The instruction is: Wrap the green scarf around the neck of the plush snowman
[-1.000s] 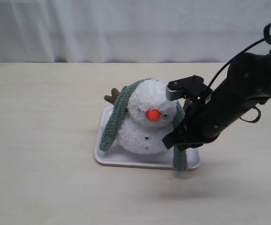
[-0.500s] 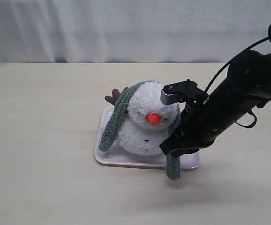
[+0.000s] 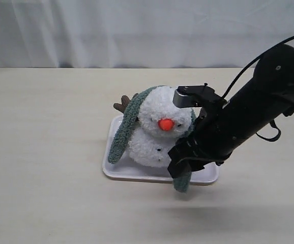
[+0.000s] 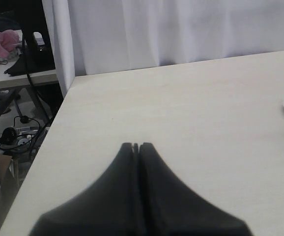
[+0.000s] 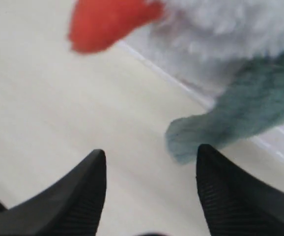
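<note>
Exterior view: the plush snowman [image 3: 154, 109] sits on a white tray [image 3: 117, 173] on the counter [image 3: 45, 127]. The green scarf [image 3: 121, 131] lies over its head. One end hangs down the view's left side, and the other drops past the tray's front rim under the right tool [image 3: 181, 163], whose jaws are hard to make out here.

Left wrist view: the left tool [image 4: 136, 146] is pressed together, empty, above bare counter.

Right wrist view: the right tool's fingers [image 5: 90, 182] stand apart with nothing between them. The scarf's end lies just beyond one finger, seemingly free, with the orange nose [image 5: 107, 22] nearby.
</note>
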`<state>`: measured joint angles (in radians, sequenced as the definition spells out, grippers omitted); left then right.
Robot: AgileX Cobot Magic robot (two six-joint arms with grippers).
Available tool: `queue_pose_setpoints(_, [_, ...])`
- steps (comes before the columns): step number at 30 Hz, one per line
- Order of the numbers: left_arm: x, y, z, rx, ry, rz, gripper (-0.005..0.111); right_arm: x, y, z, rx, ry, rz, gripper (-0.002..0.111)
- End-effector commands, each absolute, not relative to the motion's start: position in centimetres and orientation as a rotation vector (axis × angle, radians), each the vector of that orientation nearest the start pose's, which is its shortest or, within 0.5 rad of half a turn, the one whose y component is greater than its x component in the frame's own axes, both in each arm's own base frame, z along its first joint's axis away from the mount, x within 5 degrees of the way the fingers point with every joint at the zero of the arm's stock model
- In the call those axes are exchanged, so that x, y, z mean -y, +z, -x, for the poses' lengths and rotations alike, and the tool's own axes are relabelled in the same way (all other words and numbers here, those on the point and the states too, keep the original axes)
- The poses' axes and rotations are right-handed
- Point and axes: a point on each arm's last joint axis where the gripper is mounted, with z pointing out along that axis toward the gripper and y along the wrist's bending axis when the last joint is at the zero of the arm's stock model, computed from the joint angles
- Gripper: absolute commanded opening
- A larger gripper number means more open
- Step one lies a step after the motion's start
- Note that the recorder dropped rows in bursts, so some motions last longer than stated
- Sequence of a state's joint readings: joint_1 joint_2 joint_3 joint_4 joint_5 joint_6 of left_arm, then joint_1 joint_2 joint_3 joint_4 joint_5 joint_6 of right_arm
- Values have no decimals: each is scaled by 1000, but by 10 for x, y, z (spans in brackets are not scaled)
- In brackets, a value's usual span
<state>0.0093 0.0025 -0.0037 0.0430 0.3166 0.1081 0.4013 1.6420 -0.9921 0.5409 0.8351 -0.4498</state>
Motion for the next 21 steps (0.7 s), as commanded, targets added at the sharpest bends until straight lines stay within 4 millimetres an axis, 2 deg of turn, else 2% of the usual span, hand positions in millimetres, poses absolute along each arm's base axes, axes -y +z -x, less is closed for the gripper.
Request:
queue_pose_setpoints(1, [-1,185,-54,-1790,118,-119,0,-153,222,-248,-2860,798,802,53])
queue_pose_setpoints(6, [-1,185,-54,-1790,118,-119,0,-160,239,-235,-2764,1015,916,53])
queue_pose_setpoints(10, [-1,185,-54,-1790,118,-119,0,-176,251,-231,-2543,1163,1023,52])
queue_pose_setpoints(12, [-1,185,-54,-1790,118,-119,0,-196,258,-222,-2367,1076,1168,47])
queue_pose_setpoints(14, [-1,185,-54,-1790,118,-119,0,-216,263,-219,-2228,920,1170,43])
queue_pose_setpoints(17, [-1,185,-54,-1790,118,-119,0,-232,270,-235,-2121,546,982,43])
queue_pose_setpoints(19, [-1,185,-54,-1790,118,-119,0,-244,284,-243,-2042,342,1022,43])
queue_pose_setpoints(21, [-1,185,-54,-1790,118,-119,0,-256,308,-252,-1914,80,1044,43])
